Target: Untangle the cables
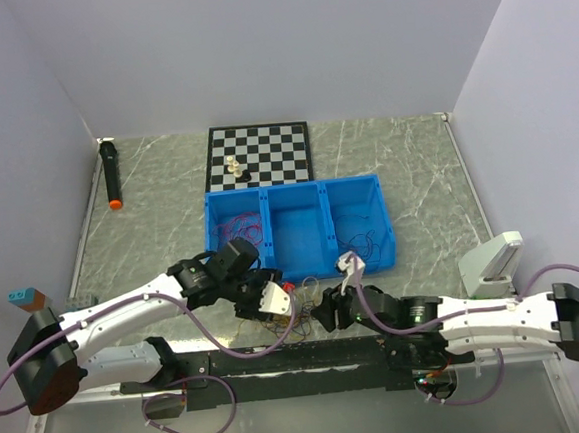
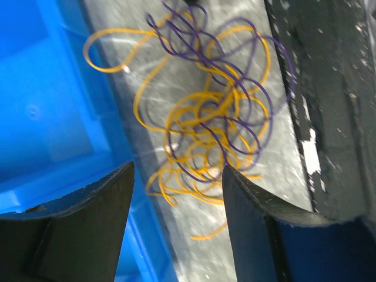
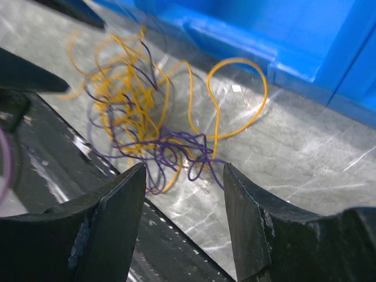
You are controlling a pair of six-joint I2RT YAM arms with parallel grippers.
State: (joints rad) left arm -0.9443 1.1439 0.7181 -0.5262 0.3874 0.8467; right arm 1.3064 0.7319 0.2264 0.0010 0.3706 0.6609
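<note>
The cables are a loose tangle of hair-thin orange-yellow and purple wires lying on the grey marble tabletop, between the blue bin and a black rail. The tangle also shows in the right wrist view and faintly in the top view. My left gripper is open and empty, just short of the tangle's near loops. My right gripper is open and empty, and a purple strand ends close to its right finger. In the top view the left gripper and right gripper face each other across the tangle.
A blue three-compartment bin stands just behind the tangle, with red wires in its left cell and dark wires in its right. A chessboard with pieces, a black marker and a white block lie further off.
</note>
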